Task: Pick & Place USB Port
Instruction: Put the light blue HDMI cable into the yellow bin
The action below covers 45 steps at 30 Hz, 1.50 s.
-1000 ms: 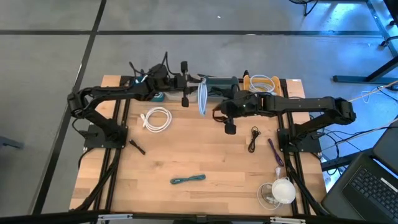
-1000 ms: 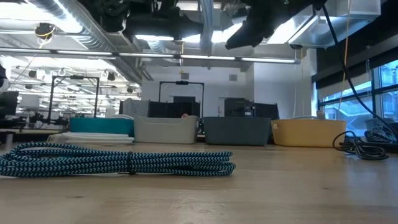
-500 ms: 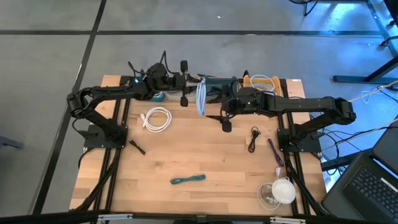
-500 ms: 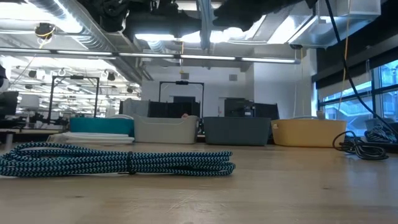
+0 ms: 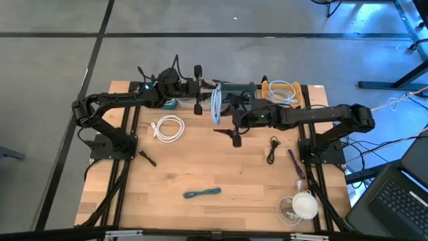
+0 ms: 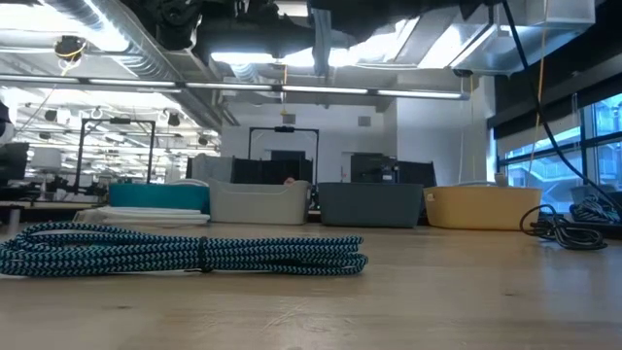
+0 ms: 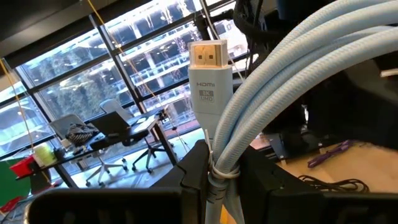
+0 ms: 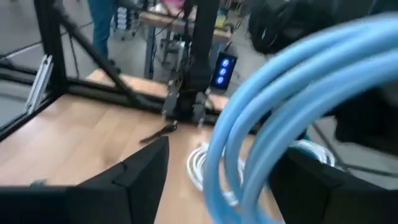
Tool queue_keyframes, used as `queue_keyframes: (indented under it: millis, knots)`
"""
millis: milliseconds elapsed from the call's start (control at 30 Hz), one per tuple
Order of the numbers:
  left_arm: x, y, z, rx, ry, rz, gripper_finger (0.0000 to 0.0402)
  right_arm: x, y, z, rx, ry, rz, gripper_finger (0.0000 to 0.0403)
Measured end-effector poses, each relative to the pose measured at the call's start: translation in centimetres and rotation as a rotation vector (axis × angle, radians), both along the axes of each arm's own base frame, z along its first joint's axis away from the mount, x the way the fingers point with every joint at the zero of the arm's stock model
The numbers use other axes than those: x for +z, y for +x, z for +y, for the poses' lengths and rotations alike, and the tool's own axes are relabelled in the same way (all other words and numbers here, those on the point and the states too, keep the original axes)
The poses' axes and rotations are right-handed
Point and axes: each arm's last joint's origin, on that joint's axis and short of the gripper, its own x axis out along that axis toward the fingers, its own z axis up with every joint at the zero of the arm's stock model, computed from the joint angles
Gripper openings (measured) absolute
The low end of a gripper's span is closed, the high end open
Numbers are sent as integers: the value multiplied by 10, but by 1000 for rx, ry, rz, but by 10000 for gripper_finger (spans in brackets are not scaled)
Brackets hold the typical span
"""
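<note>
We see the left gripper (image 5: pixel 198 89) clamped on the pale blue cable coil (image 5: pixel 217 104), right gripper (image 5: pixel 228 128) wide around its loops.

A bundled teal and black braided cable (image 6: pixel 185 252) is lying on the wooden table (image 6: pixel 437 292), near and to the left. At the far edge four bins are standing in a row: a teal bin (image 6: pixel 158 197), a white bin (image 6: pixel 259 203), a grey bin (image 6: pixel 371 204) and a yellow bin (image 6: pixel 483 207). A black cable (image 6: pixel 571 231) is lying at the far right. Dark arm parts (image 6: pixel 292 15) are hanging at the top.
</note>
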Motion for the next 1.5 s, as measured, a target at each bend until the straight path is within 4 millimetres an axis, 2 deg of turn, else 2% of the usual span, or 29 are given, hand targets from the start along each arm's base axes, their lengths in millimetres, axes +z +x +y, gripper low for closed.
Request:
queue_keyframes:
  millis: [133, 200, 300, 333, 500, 800, 933, 1133, 1367, 1500]
  knots:
    - [0, 0, 0, 0, -2, 3, 49, 2, 0, -2, -48, -8, -16, 203]
    - [0, 0, 0, 4, -4, 2, 49, 5, 1, -2, -48, -1, -9, 155]
    - [0, 0, 0, -2, 3, -1, 49, 6, 1, -2, -55, 31, -5, 58]
    - [0, 0, 0, -2, 2, -1, 49, 6, 1, -2, -54, 34, -4, 36]
    - [0, 0, 0, -8, -12, 1, 60, 6, 1, -2, -59, 27, -5, 34]
    - [-2, 1, 0, 43, -96, 15, 185, 9, -10, -1, -318, -161, 57, 34]
    - [-8, 1, 3, 151, -119, 65, 230, 11, -28, -3, -498, -234, 175, 34]
    - [-14, 0, 3, 202, -111, 129, 269, 20, -72, -15, -869, -349, 333, 34]
    - [-14, 0, 3, 223, -111, 129, 271, 41, -124, -45, -935, -165, 397, 34]
    - [-12, 0, 3, 224, -105, 112, 270, 54, -140, -69, -918, -92, 497, 34]
